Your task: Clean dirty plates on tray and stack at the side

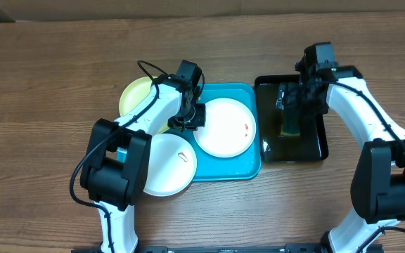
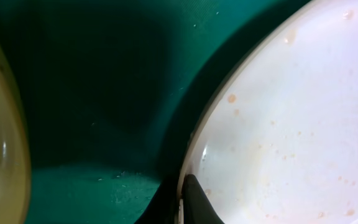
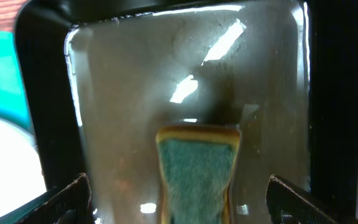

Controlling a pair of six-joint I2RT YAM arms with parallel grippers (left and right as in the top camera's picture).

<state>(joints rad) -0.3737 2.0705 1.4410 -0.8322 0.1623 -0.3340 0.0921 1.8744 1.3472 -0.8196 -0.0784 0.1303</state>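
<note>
Left gripper (image 1: 190, 119): my jaws are closed. One finger (image 2: 194, 200) sits at the left rim of the white plate (image 1: 223, 128). I cannot tell whether the rim is pinched.
Right gripper (image 1: 290, 104): my jaws are spread wide and hold nothing. They hang over the black tray (image 1: 315, 151).
Tray (image 1: 248, 169): turquoise, at table centre, just left of the black tray.
White plate: lies flat on the tray, right of centre. A reddish smear (image 1: 246, 127) shows near its right edge, and the left wrist view shows faint specks across its face.
Second white plate (image 1: 167, 165): lies over the tray's lower left corner, partly out over the table (image 1: 48, 70), close by the first plate.
Yellow-green plate (image 1: 136, 98): at the tray's upper left edge, partly hidden under my left arm.
Black tray contents: a wet, glossy floor and one sponge (image 3: 197, 177).
Sponge: green face with a yellow border. It lies between my right fingers (image 3: 73, 196) and is clear of both.
</note>
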